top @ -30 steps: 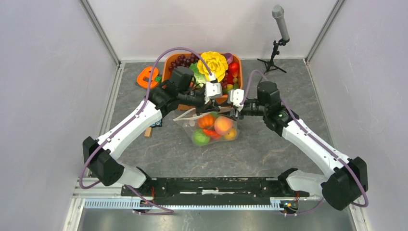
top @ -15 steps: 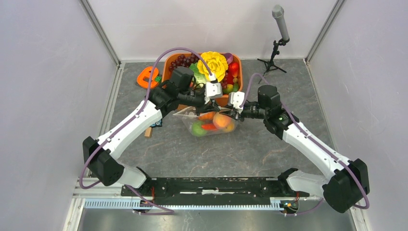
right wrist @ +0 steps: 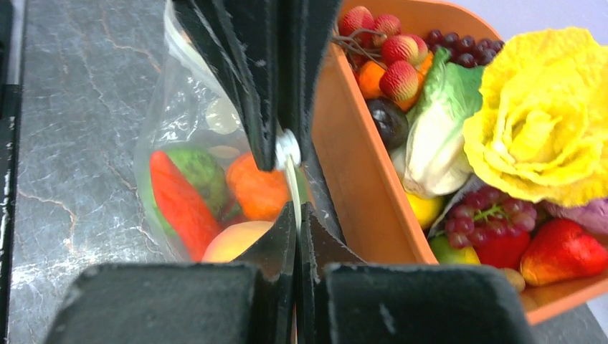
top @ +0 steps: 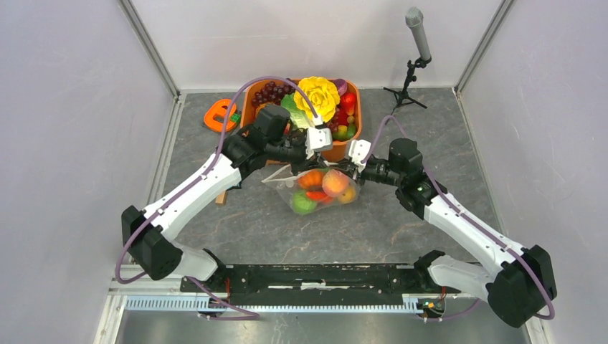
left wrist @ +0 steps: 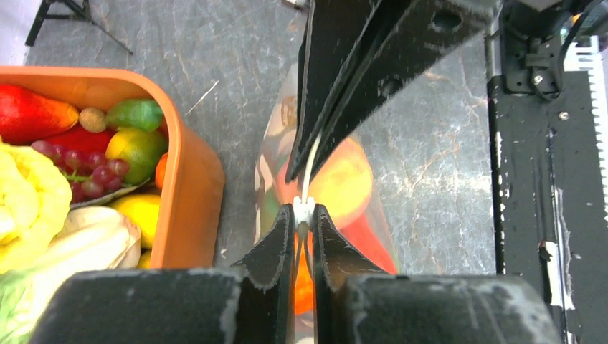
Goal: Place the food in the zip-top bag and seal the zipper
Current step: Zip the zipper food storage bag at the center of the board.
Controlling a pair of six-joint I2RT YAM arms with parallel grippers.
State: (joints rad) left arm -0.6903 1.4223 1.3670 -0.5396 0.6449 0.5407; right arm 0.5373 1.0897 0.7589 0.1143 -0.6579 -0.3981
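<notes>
The zip-top bag [top: 315, 192] is in the middle of the table [top: 401, 215], just on the near side of the orange tub [top: 250, 107]. The food [top: 333, 184] is inside it: a peach piece, orange ones, a red one and a green one. The left gripper [left wrist: 303, 218] is squeezed tight on the zipper [left wrist: 310, 168] at the top of the bag, and the right gripper [right wrist: 296, 215] pinches the same strip just to its right.

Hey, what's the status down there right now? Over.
Left gripper, right gripper shut on zipper. Food inside zip-top bag. Orange tub beside it, not blocking.
</notes>
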